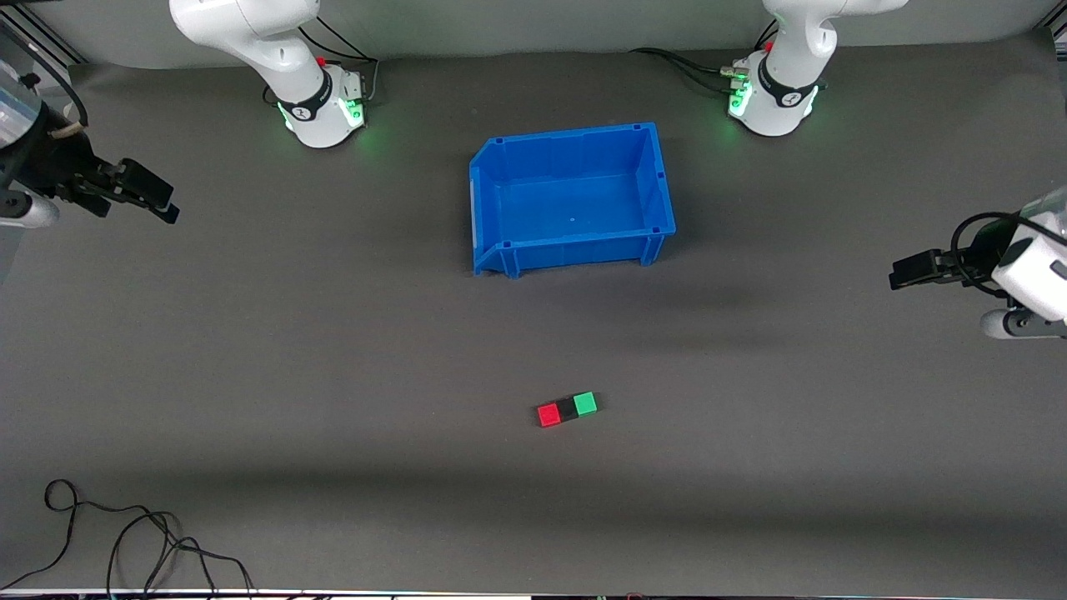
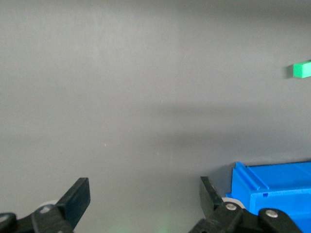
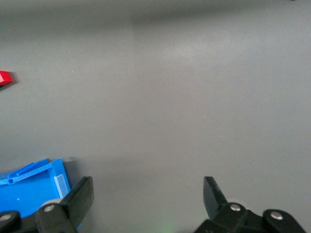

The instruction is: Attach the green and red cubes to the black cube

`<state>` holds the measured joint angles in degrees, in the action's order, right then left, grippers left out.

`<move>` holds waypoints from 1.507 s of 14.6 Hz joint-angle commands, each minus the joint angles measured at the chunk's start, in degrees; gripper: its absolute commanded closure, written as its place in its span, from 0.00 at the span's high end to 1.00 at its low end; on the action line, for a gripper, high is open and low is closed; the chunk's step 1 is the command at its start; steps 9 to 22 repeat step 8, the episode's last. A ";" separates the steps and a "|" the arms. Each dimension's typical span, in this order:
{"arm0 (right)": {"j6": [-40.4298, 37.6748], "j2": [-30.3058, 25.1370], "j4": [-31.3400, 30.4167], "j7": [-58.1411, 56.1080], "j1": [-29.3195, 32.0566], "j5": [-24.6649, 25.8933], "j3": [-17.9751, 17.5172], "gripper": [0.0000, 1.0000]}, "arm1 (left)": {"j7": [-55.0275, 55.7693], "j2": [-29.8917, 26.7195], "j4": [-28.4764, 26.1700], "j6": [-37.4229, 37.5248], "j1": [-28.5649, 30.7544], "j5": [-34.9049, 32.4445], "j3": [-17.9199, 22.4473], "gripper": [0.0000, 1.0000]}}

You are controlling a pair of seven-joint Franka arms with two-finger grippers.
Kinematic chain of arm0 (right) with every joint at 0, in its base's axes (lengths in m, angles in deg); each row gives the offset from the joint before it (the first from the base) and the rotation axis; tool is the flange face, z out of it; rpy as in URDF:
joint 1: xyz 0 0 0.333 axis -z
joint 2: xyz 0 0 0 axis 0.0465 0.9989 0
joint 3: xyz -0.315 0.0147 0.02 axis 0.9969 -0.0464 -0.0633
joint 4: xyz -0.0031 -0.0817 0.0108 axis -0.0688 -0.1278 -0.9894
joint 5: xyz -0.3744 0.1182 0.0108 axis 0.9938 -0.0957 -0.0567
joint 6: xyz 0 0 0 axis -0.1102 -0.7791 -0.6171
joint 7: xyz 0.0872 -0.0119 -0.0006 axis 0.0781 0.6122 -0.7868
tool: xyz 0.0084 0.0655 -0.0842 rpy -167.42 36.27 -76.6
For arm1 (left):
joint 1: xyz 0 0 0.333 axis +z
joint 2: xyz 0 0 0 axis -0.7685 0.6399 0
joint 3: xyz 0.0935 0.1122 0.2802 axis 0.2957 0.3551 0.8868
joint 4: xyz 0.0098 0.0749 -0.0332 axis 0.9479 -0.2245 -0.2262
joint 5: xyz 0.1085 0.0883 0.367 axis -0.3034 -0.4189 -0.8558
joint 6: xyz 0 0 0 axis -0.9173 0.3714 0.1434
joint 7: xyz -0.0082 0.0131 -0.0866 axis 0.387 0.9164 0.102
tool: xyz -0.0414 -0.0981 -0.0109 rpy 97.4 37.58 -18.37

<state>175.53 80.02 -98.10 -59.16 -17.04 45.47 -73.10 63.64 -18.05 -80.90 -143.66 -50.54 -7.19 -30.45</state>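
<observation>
A red cube [image 1: 548,414], a black cube [image 1: 568,408] and a green cube [image 1: 586,402] lie touching in one row on the grey mat, the black one in the middle, nearer to the front camera than the blue bin. My left gripper [image 1: 904,272] is open and empty, up over the mat at the left arm's end. My right gripper [image 1: 158,198] is open and empty, up over the mat at the right arm's end. The left wrist view shows the green cube [image 2: 301,69]. The right wrist view shows the red cube [image 3: 5,77].
An open blue bin [image 1: 658,179] stands at the middle of the mat between the two arm bases; it also shows in the left wrist view [image 2: 272,194] and the right wrist view [image 3: 29,187]. Loose black cables [image 1: 125,542] lie at the near corner at the right arm's end.
</observation>
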 commanded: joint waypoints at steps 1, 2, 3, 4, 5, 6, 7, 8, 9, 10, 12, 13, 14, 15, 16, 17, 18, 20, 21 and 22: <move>-0.14 3.52 3.38 -1.82 2.50 -0.54 -0.76 1.00 | -1.92 -7.26 -9.56 -6.15 -0.64 -1.15 0.18 1.00; -0.76 5.54 5.75 -1.82 4.34 -2.55 -1.63 1.00 | -3.06 -8.15 -10.63 -6.78 -0.47 -1.15 0.18 1.00; -1.54 6.43 6.64 -1.91 6.45 -3.79 -2.77 1.00 | -4.20 -8.24 -10.64 -6.44 -0.29 -1.15 0.27 1.00; -1.55 6.44 6.47 -1.91 7.68 -3.98 -3.92 1.00 | -4.38 -8.16 -10.46 -6.43 -0.11 -1.06 0.35 1.00; -1.55 6.44 6.30 -1.82 7.61 -3.98 -4.10 1.00 | -4.39 -8.07 -10.37 -6.35 -0.64 -1.06 0.70 1.00; -1.55 6.44 6.04 -1.74 7.35 -3.89 -4.10 1.00 | -4.39 -8.07 -10.29 -6.26 -1.16 -1.06 0.88 1.00; -1.55 6.53 6.03 -1.73 7.35 -3.89 -4.10 1.00 | -4.30 -7.98 -10.11 -6.26 -2.65 -1.06 2.45 1.00; -1.47 6.53 5.95 -1.82 7.26 -3.80 -4.10 1.00 | -4.38 -8.07 -9.85 -6.08 -4.49 -1.06 4.55 1.00; -1.47 6.53 5.95 -1.82 7.26 -3.80 -4.10 1.00 | -4.38 -8.07 -9.85 -6.08 -4.49 -1.06 4.55 1.00; -1.47 6.53 5.95 -1.82 7.26 -3.80 -4.10 1.00 | -4.38 -8.07 -9.85 -6.08 -4.49 -1.06 4.55 1.00; -1.47 6.53 5.95 -1.82 7.26 -3.80 -4.10 1.00 | -4.38 -8.07 -9.85 -6.08 -4.49 -1.06 4.55 1.00; -1.47 6.53 5.95 -1.82 7.26 -3.80 -4.10 1.00 | -4.38 -8.07 -9.85 -6.08 -4.49 -1.06 4.55 1.00; -1.47 6.53 5.95 -1.82 7.26 -3.80 -4.10 1.00 | -4.38 -8.07 -9.85 -6.08 -4.49 -1.06 4.55 1.00; -1.47 6.53 5.95 -1.82 7.26 -3.80 -4.10 1.00 | -4.38 -8.07 -9.85 -6.08 -4.49 -1.06 4.55 1.00; -1.47 6.53 5.95 -1.82 7.26 -3.80 -4.10 1.00 | -4.38 -8.07 -9.85 -6.08 -4.49 -1.06 4.55 1.00; -1.47 6.53 5.95 -1.82 7.26 -3.80 -4.10 1.00 | -4.38 -8.07 -9.85 -6.08 -4.49 -1.06 4.55 1.00; -1.47 6.53 5.95 -1.82 7.26 -3.80 -4.10 1.00 | -4.38 -8.07 -9.85 -6.08 -4.49 -1.06 4.55 1.00; -1.47 6.53 5.95 -1.82 7.26 -3.80 -4.10 1.00 | -4.38 -8.07 -9.85 -6.08 -4.49 -1.06 4.55 1.00; -1.47 6.53 5.95 -1.82 7.26 -3.80 -4.10 1.00 | -4.38 -8.07 -9.85 -6.08 -4.49 -1.06 4.55 1.00; -1.47 6.53 5.95 -1.82 7.26 -3.80 -4.10 1.00 | -4.38 -8.07 -9.85 -6.08 -4.49 -1.06 4.55 1.00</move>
